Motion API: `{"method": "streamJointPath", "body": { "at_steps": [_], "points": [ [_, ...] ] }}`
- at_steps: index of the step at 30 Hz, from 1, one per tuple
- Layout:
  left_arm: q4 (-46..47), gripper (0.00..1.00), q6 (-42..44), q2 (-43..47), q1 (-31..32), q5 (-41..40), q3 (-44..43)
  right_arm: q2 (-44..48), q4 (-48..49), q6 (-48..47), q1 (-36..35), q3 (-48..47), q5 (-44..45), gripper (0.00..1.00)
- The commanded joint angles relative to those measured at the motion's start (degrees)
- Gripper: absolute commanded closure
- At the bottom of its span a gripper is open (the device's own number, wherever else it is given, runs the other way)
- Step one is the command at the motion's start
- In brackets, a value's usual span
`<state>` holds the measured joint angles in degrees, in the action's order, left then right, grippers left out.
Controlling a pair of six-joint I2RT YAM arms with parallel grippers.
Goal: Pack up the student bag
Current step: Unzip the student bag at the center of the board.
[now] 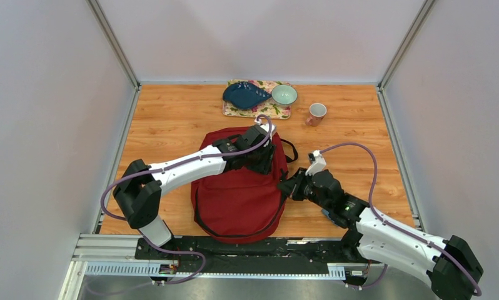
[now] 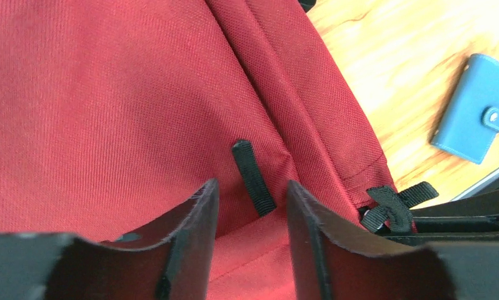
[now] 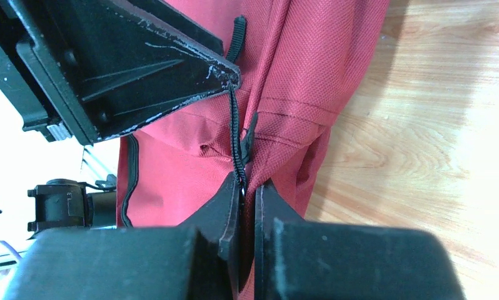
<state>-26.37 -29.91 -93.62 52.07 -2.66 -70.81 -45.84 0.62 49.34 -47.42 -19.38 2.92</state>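
Wood table with grey walls all round. In the middle, close to the arms, the red bag, lying flat. Far at the back, a flowery mat with a blue dish and a green bowl on it, and a cup just beside. Over the top part of the bag, the left gripper, open, one finger on each side of a short black zip pull, not squeezing it yet. At the bag's right edge, the right gripper, pinched tight on the black zip that runs up the side. On the table near the bag, a small blue wallet, not inside. Looks like an early step: bag shut as far as can be seen, nothing seen going in. Most likely left to do: pull the zip open, hold the bag wide, put the wallet in, zip up again.
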Motion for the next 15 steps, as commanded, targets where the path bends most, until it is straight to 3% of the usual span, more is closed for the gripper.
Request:
{"method": "streamJointPath", "body": {
  "at_steps": [1, 8, 12, 15],
  "points": [
    [0.0, 0.53, 0.38, -0.59, 0.13, -1.48, -2.32, 2.16, 3.77, -1.79, -1.18, -1.19, 1.21, 1.0],
    [0.35, 0.76, 0.47, -1.12, 0.22, -0.86, -2.32, 2.86, 3.07, -2.14, -2.06, -1.45, 2.27, 1.0],
    [0.71, 1.0, 0.38, -0.95, 0.13, -0.77, -1.79, 3.04, 2.63, -2.41, -2.15, -1.54, 2.62, 1.0],
    [1.84, 1.0, 0.29, 0.02, 0.13, -0.95, -0.74, 2.43, 1.58, -1.88, -2.15, -1.72, 3.84, 1.0]
  ]
}}
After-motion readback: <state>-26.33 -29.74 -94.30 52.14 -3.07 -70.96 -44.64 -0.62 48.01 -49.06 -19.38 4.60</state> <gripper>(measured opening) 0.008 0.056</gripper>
